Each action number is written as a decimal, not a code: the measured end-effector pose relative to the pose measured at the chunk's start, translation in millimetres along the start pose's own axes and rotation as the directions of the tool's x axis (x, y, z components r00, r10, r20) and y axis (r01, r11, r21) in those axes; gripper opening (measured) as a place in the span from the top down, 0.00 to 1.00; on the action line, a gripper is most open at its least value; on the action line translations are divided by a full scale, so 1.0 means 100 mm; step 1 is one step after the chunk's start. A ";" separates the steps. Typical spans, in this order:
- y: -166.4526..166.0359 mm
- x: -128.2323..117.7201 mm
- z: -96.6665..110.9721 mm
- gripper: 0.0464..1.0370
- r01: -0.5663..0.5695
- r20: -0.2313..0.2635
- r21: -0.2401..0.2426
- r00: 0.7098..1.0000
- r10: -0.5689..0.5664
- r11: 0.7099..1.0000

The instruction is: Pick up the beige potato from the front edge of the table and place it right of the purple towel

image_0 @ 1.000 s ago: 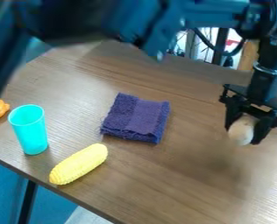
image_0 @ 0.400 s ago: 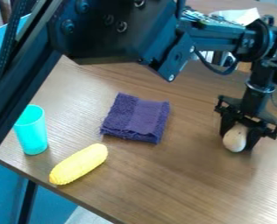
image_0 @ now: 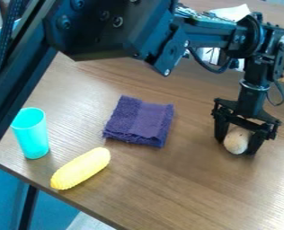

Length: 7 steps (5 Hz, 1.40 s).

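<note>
The pincer (image_0: pixel 236 144) has a pale, rounded object (image_0: pixel 236 140) pinched in it. From the left, a cyan cup (image_0: pixel 31 134) stands by the counter's (image_0: pixel 186 188) left corner, yellow corn (image_0: pixel 81 168) lies by the near edge, and a purple cloth (image_0: pixel 139 121) farther in. Over the right side, the pincer has just drifted towards the cloth, and the carrying looks done, the release underway.

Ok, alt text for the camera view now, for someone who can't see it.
Black gripper holds a pale, rounded object between its fingers at the right of a brown wooden table. Left of it lie a folded purple cloth and yellow corn, with a turquoise cup upright beyond.
</note>
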<state>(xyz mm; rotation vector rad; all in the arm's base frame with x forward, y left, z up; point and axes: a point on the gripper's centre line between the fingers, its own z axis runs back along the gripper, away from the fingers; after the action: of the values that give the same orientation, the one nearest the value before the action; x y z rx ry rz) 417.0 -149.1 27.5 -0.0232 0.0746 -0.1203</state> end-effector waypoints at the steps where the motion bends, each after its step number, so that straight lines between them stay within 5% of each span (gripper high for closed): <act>1: -0.01 -0.03 0.01 0.04 -0.012 -0.021 -0.040 1.000 0.011 0.999; 2: -0.04 -0.15 0.25 0.04 0.004 -0.011 -0.137 1.000 -0.006 0.991; 3: -0.01 -0.37 0.61 0.04 0.015 0.059 -0.206 0.998 -0.003 0.978; 4: 0.13 -0.57 0.71 0.04 0.032 0.055 -0.239 0.998 -0.019 0.971; 6: 0.73 -1.18 0.65 0.04 0.069 -0.001 0.062 0.998 -0.069 0.996; 7: 0.96 -1.40 0.55 0.04 0.073 -0.034 0.122 0.997 -0.069 0.990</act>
<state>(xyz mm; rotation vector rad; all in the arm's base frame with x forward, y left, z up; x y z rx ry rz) 294.3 -35.4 90.2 0.0989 0.0961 -0.1963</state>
